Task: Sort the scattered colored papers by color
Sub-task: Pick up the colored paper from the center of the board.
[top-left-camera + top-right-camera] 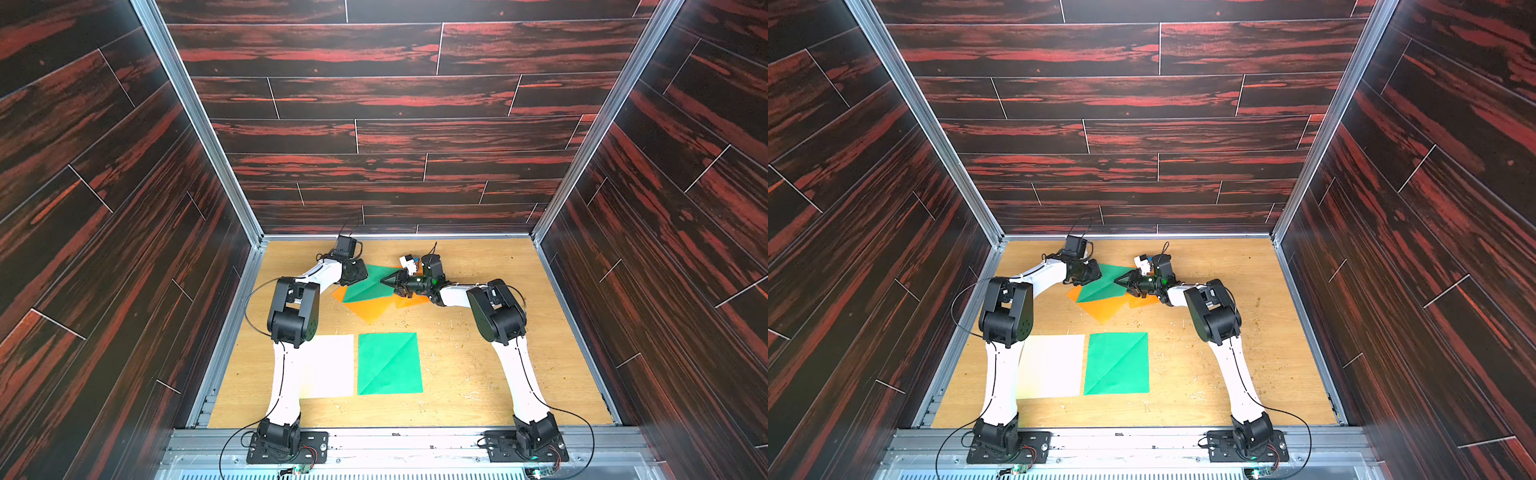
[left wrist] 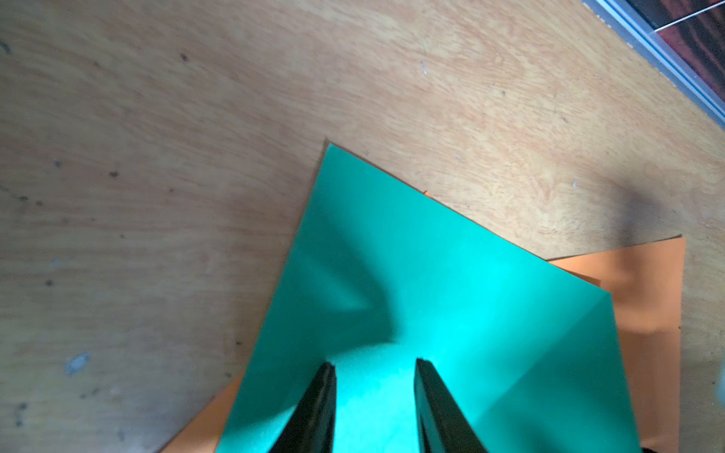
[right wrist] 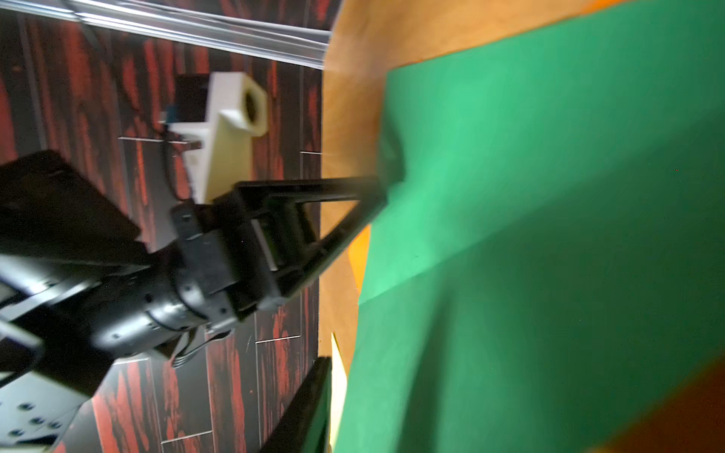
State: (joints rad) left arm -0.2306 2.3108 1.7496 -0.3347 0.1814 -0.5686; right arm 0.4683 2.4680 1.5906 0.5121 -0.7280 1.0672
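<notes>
Left claw [image 2: 374,366]: open — gap shows only in wrist view, above creased green paper [image 2: 431,274].
Right claw [image 1: 384,281]: at that sheet's edge — grip unclear.

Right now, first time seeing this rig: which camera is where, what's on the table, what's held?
It is a two-armed tabletop robot: a white-and-black left arm and right arm, each ending in a two-fingered claw. The two wide pictures are top views from one overhead stereo camera; the two close-ups come from cameras on the wrists. At the near side of the tan wooden tabletop, a cream-white square paper sheet and a green square paper sheet lie flat side by side. Farther back a second, creased green sheet lies on orange paper sheets. The left claw stands open, tips down on or just above that green sheet. The right claw is at its edge; whether it has gripped cannot be told.
</notes>
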